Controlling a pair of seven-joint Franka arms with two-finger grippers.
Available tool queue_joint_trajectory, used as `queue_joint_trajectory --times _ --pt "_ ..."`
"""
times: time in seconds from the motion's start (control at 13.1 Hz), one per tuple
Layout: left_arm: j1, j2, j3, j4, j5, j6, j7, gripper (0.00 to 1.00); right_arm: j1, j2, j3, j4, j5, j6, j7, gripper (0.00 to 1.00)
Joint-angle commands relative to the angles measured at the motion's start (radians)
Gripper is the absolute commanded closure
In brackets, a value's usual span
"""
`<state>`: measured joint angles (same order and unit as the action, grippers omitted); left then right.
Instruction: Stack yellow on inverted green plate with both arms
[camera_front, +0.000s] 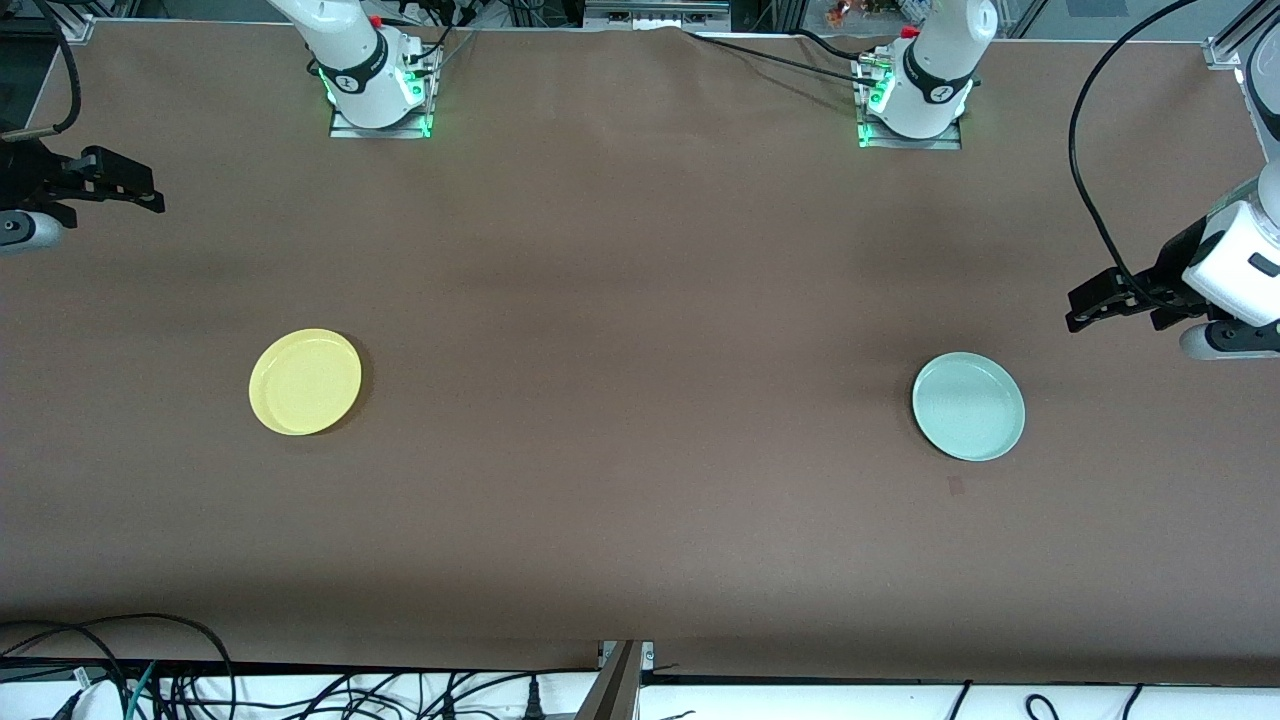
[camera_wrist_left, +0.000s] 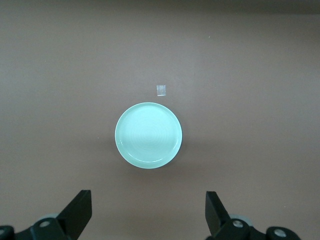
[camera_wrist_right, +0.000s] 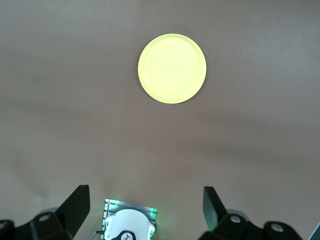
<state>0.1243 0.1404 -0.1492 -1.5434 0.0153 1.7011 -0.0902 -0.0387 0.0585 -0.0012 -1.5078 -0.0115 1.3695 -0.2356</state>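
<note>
Both claws hang released above the brown table (camera_front: 640, 250): left claw (camera_wrist_left: 149, 212) near the round pale mint-green plate (camera_front: 968, 406), lying rim up at the left arm's end; right claw (camera_wrist_right: 146, 210) near the round bright yellow plate (camera_front: 305, 381), well apart at the right arm's end.

I see both arms cut off at the front view's edges | wrist views clip each gripper's fingers at the frame edge | small patch (camera_wrist_left: 161, 90) by green plate (camera_wrist_left: 148, 135): can't identify
</note>
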Motion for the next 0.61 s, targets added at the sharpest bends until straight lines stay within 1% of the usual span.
queue_joint_trajectory --times 0.0,0.23,0.53 --pt "0.003 -0.021 -0.012 -0.006 0.043 -0.002 0.018 0.00 0.002 0.006 0.001 0.017 -0.012 -0.003 0.012 0.00" --pt "0.002 -0.025 -0.013 -0.004 0.048 -0.005 0.017 0.00 0.002 0.006 0.001 0.017 -0.012 -0.003 0.012 0.00" --pt "0.000 -0.028 -0.036 -0.003 0.035 -0.014 0.014 0.00 0.002 0.006 0.001 0.017 -0.012 -0.001 0.010 0.00"
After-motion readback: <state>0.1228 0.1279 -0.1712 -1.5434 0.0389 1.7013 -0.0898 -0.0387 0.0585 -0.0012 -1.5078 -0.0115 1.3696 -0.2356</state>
